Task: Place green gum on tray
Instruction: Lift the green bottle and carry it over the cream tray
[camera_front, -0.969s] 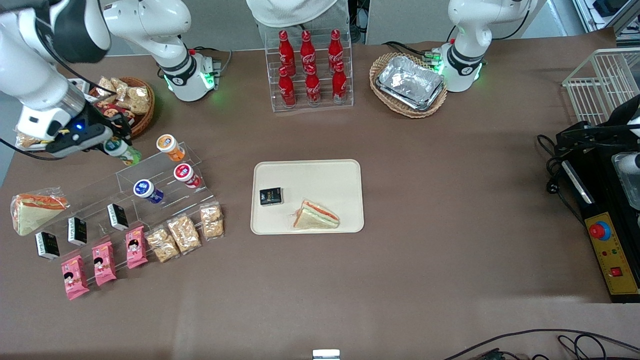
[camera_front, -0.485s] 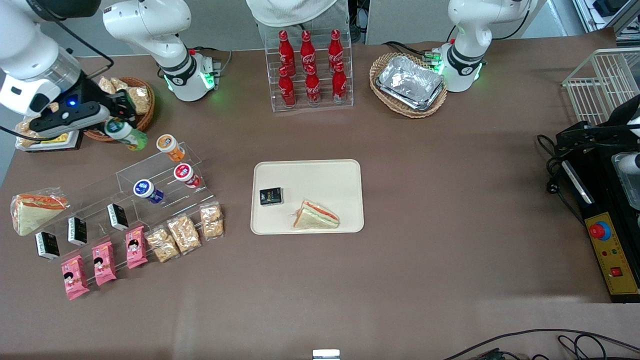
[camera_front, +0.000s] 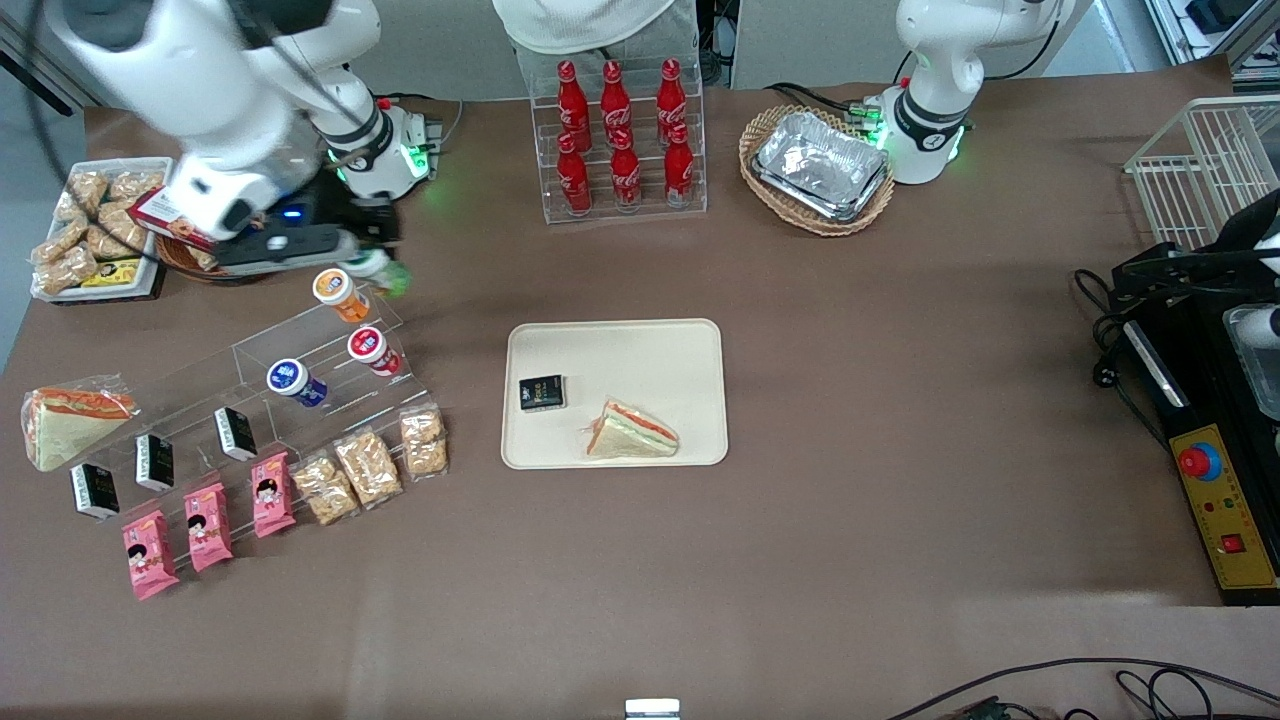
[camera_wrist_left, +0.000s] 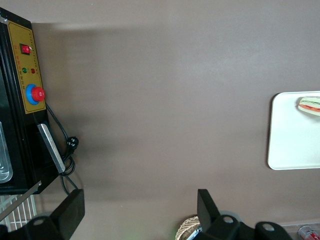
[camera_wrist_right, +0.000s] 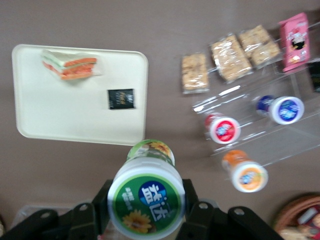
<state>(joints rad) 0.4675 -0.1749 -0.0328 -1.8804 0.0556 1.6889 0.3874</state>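
- Clamped on the green gum (camera_wrist_right: 146, 192), the gripper (camera_front: 362, 250) has its two black fingers (camera_wrist_right: 195, 210) pressed to either side of the bottle's body just below the white cap.
- Held that way, the green gum (camera_front: 378, 268) hangs in the air above the brown table (camera_front: 850, 400), tilted, close to the top step of the clear acrylic stand (camera_front: 300, 360) and just beside the orange gum bottle (camera_front: 340, 293).
- On a clock face centred on the tray (camera_front: 690, 345), the held bottle sits at about ten o'clock in the front view, well apart from the tray's rim.
- On the tray lie a black packet (camera_front: 541, 392) and a wrapped sandwich (camera_front: 632, 432); the packet is near the edge toward the working arm's end, the sandwich nearer the front camera.
- The wrist view shows the cap face: a green disc with a blue mark and a sunflower picture, which the front view does not resolve.
- That same view shows the tray (camera_wrist_right: 30, 100), the black packet (camera_wrist_right: 121, 98) and the sandwich (camera_wrist_right: 70, 65), plus the red gum bottle (camera_wrist_right: 223, 129), blue gum bottle (camera_wrist_right: 285, 109) and orange gum bottle (camera_wrist_right: 246, 172) on the stand.
- Only the front view fully shows the rack of red cola bottles (camera_front: 622, 135), the foil trays (camera_front: 822, 165) in a wicker basket and the pink snack packs (camera_front: 205, 525).
- The left wrist view catches one end of the tray (camera_wrist_left: 290, 150) and a control box (camera_wrist_left: 27, 70) with a red button.
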